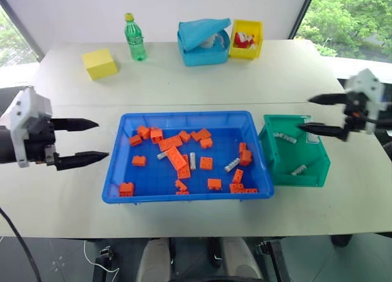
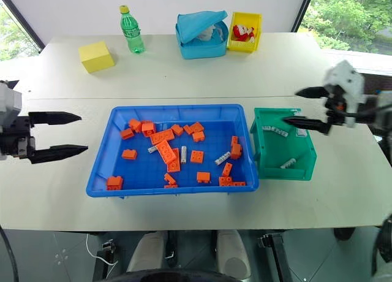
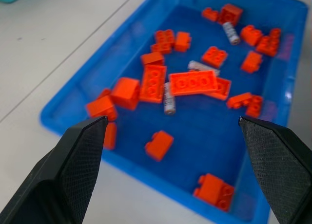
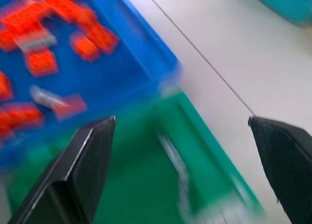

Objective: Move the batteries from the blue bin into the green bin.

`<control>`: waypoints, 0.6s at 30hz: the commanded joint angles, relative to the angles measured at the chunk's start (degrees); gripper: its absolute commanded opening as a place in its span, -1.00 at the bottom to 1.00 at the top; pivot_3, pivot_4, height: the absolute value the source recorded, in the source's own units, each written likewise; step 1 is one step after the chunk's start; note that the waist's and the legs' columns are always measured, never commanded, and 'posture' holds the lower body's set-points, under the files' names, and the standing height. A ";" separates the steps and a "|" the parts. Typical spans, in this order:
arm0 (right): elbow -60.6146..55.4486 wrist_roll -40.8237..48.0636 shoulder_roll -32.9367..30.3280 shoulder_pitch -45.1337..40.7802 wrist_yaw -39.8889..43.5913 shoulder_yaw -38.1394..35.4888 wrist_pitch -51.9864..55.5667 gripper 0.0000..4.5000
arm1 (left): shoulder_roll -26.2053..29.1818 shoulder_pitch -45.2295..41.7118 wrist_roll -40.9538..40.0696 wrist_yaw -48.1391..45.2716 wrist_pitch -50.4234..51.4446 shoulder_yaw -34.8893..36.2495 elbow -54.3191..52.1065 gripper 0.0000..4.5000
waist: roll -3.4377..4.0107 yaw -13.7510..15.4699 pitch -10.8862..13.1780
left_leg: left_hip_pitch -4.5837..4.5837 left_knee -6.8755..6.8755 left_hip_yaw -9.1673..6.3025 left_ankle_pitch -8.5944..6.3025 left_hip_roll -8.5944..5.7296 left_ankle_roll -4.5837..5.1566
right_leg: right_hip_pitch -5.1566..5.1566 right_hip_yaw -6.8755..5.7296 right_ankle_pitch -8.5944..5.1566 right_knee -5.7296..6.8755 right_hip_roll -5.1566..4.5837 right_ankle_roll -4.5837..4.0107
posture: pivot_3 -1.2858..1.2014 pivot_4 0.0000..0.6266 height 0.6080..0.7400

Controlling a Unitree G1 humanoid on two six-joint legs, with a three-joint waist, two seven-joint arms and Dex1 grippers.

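Batteries untouched in blue bin, right gripper and left gripper both spread wide, empty

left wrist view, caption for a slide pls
Open left gripper above shallow bright-blue plastic bin holding orange toy bricks and silvery cylindrical batteries.

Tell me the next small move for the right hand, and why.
Probably swing the right hand, open and empty above the green bin, across to the blue bin and down toward the nearest battery. Three batteries already lie in the green bin, while about three remain among the orange bricks in the blue one. The left hand is also open, beside the blue bin's left side.
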 commanded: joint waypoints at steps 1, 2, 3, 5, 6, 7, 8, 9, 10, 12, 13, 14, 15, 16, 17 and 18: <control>-10.57 2.00 4.27 -4.31 -4.37 4.81 9.19 0.99 | -0.04 0.58 -2.25 -1.18 0.77 -0.29 -3.53 1.00 | -0.01 0.15 0.00 | -0.02 0.00 0.00 0.00 0.00 0.00 | -0.05 0.00 -0.01 0.08 0.00 -0.01 | 0.03 -0.52 0.93; -12.61 2.06 5.99 -5.40 -5.62 6.58 11.55 0.99 | 0.12 0.83 -2.53 -1.47 0.93 -0.56 -4.09 1.00 | -0.01 0.23 0.00 | -0.07 0.05 -0.01 0.01 0.00 -0.01 | -0.14 0.00 -0.03 0.20 0.00 -0.04 | 0.03 -0.52 0.93; -14.17 1.51 8.24 -6.38 -7.18 8.52 12.59 0.99 | 0.31 1.18 -2.61 -1.89 0.93 -0.83 -4.53 1.00 | -0.02 0.27 0.00 | -0.15 0.09 0.00 0.01 -0.01 -0.01 | -0.25 0.02 -0.03 0.28 0.00 -0.04 | 0.03 -0.52 0.93; -16.37 2.01 13.74 -8.25 -10.56 12.02 17.21 0.99 | 0.85 2.76 -1.65 -3.36 0.13 -1.22 -5.10 1.00 | -0.03 0.25 -0.01 | -0.18 0.12 -0.01 0.02 -0.01 -0.02 | -0.33 0.03 -0.03 0.36 0.00 -0.05 | 0.03 -0.52 0.93; -17.15 1.31 16.50 -8.90 -12.18 14.72 19.02 0.99 | 1.01 3.66 -0.71 -4.11 -0.77 -1.40 -5.15 1.00 | -0.04 0.19 -0.01 | -0.19 0.12 -0.01 0.02 -0.01 -0.02 | -0.34 0.04 -0.03 0.37 0.01 -0.05 | 0.03 -0.52 0.93; -17.60 0.75 18.17 -9.30 -13.18 16.43 20.38 0.99 | 1.11 4.20 -0.09 -4.53 -1.40 -1.54 -5.14 1.00 | -0.04 0.08 -0.01 | -0.18 0.13 0.00 0.02 -0.01 -0.02 | -0.33 0.04 -0.03 0.38 0.01 -0.05 | 0.03 -0.52 0.93; -17.62 0.60 20.40 -9.52 -13.94 18.44 21.66 0.99 | 1.01 4.27 0.37 -4.26 -1.84 -1.77 -4.96 1.00 | -0.04 0.10 -0.01 | -0.18 0.13 0.02 0.02 -0.01 -0.02 | -0.37 0.06 -0.03 0.39 0.01 -0.06 | 0.03 -0.52 0.93; -17.54 0.68 21.65 -9.62 -14.32 19.51 22.50 0.99 | 0.89 4.12 0.57 -3.94 -2.00 -1.97 -4.83 1.00 | -0.07 0.12 -0.03 | -0.20 0.13 0.01 0.03 -0.01 -0.02 | -0.38 0.06 -0.03 0.41 0.02 -0.06 | 0.03 -0.52 0.93; -16.37 0.90 24.34 -9.77 -15.57 20.62 23.67 0.99 | 0.69 3.74 0.40 -3.45 -1.72 -2.11 -4.71 1.00 | -0.08 0.18 -0.03 | -0.20 0.13 0.00 0.03 -0.01 -0.02 | -0.38 0.06 -0.03 0.41 0.03 -0.06 | 0.03 -0.52 0.93; -13.88 -0.01 28.73 -9.91 -18.09 23.17 25.04 0.99 | 0.21 2.83 0.22 -2.33 -1.37 -2.55 -4.76 1.00 | -0.17 0.27 -0.08 | -0.23 0.16 0.00 0.03 -0.02 -0.02 | -0.38 0.06 -0.03 0.42 0.02 -0.06 | 0.03 -0.52 0.93; -13.01 -0.82 30.20 -9.83 -18.82 24.64 25.18 0.99 | 0.00 2.40 0.06 -1.75 -1.11 -2.77 -4.87 1.00 | -0.19 0.24 -0.10 | -0.24 0.17 0.00 0.03 -0.02 -0.02 | -0.38 0.06 -0.02 0.42 0.02 -0.06 | 0.03 -0.52 0.93; -12.21 -1.72 31.54 -9.78 -19.52 26.09 25.01 0.99 | -0.15 2.09 -0.13 -1.28 -0.83 -2.97 -5.05 1.00 | -0.19 0.23 -0.10 | -0.25 0.20 0.00 0.03 -0.02 -0.01 | -0.38 0.06 -0.02 0.43 0.02 -0.05 | 0.03 -0.52 0.93; -11.30 -2.38 32.85 -9.92 -20.24 27.13 24.97 0.99 | -0.24 1.91 -0.29 -0.92 -0.64 -3.10 -5.22 1.00 | -0.20 0.23 -0.10 | -0.25 0.22 0.00 0.03 -0.02 -0.01 | -0.36 0.06 -0.02 0.43 0.02 -0.05 | 0.03 -0.52 0.93; -9.87 -3.27 34.67 -10.32 -21.77 27.95 25.31 0.99 | -0.36 1.78 -0.45 -0.51 -0.50 -3.13 -5.40 1.00 | -0.20 0.20 -0.10 | -0.26 0.25 0.00 0.03 -0.01 -0.01 | -0.36 0.06 -0.02 0.44 0.01 -0.05 | 0.03 -0.52 0.93; -8.85 -3.87 35.89 -10.62 -22.85 28.39 25.58 0.99 | -0.44 1.69 -0.55 -0.19 -0.41 -3.16 -5.56 1.00 | -0.20 0.18 -0.11 | -0.28 0.28 0.00 0.03 -0.01 -0.01 | -0.36 0.06 -0.02 0.45 0.01 -0.05 | 0.03 -0.52 0.93; -7.67 -5.97 37.11 -11.17 -25.03 29.93 25.64 0.99 | -0.62 1.64 -0.73 0.28 -0.13 -3.04 -5.69 1.00 | -0.20 0.15 -0.11 | -0.28 0.31 0.00 0.03 -0.01 -0.01 | -0.36 0.06 -0.02 0.47 0.02 -0.05 | 0.03 -0.52 0.93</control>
